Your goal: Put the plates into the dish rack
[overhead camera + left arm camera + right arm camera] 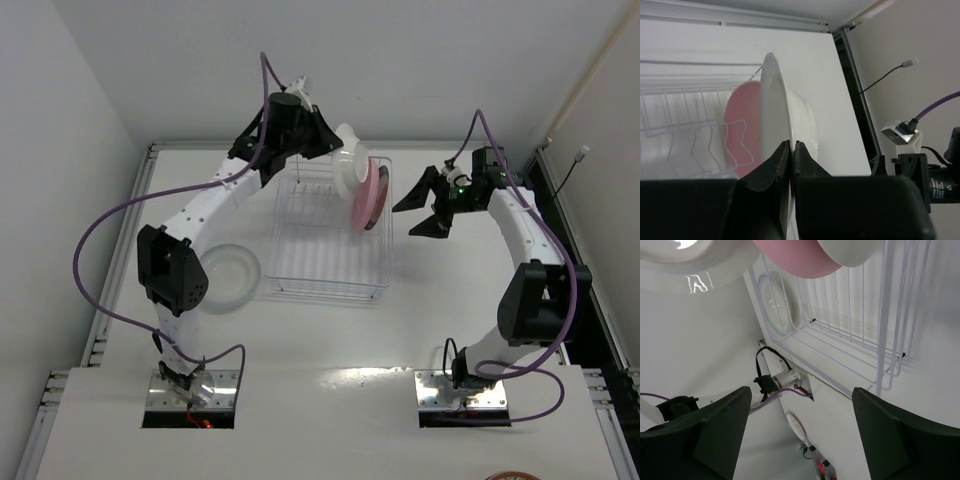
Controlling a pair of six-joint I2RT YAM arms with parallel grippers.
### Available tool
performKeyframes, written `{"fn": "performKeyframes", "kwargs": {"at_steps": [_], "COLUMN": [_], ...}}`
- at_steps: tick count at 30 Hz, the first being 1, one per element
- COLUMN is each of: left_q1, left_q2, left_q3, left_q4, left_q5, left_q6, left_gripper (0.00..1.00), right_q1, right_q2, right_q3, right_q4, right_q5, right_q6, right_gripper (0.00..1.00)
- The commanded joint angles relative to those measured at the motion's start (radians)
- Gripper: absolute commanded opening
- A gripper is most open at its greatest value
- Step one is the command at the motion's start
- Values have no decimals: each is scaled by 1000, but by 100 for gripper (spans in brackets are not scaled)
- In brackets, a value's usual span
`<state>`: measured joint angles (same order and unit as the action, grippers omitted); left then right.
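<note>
My left gripper (330, 150) is shut on the rim of a white bowl (348, 168) and holds it on edge above the far end of the white wire dish rack (330, 250). In the left wrist view the fingers (782, 160) pinch the bowl's rim (774, 100). A pink plate (366, 198) stands upright in the rack just beyond it and also shows in the left wrist view (742, 125). A clear glass plate (228, 275) lies flat on the table left of the rack. My right gripper (418, 215) is open and empty, right of the rack.
The right wrist view shows the rack's wires (855, 325), the pink plate's lower edge (795, 257) and the glass plate (775, 302) through the wires. A raised rail (150, 180) borders the table. Walls stand close on the left and back.
</note>
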<state>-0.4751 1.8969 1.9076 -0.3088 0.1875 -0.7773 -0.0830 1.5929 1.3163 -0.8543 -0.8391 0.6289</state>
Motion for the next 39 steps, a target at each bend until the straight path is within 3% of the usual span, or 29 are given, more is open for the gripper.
{"fn": "performKeyframes", "kwargs": {"at_steps": [1, 9, 26, 39], "left_q1": [-37, -56, -85, -178], "left_q2": [5, 25, 103, 185], "left_q3": [77, 77, 148, 223], "left_q4": [1, -65, -108, -279], "left_q5": [-84, -174, -207, -485], "left_q6": [9, 18, 29, 151], "left_gripper": [0, 0, 0, 0], "right_q1": [-4, -14, -14, -14], "right_q2": [-33, -33, -33, -42], "right_q3": [-6, -15, -25, -25], "right_q4": [-2, -2, -2, -11], "right_q5": [-8, -8, -17, -26], "right_q6": [2, -8, -8, -8], "right_gripper": [80, 81, 81, 81]}}
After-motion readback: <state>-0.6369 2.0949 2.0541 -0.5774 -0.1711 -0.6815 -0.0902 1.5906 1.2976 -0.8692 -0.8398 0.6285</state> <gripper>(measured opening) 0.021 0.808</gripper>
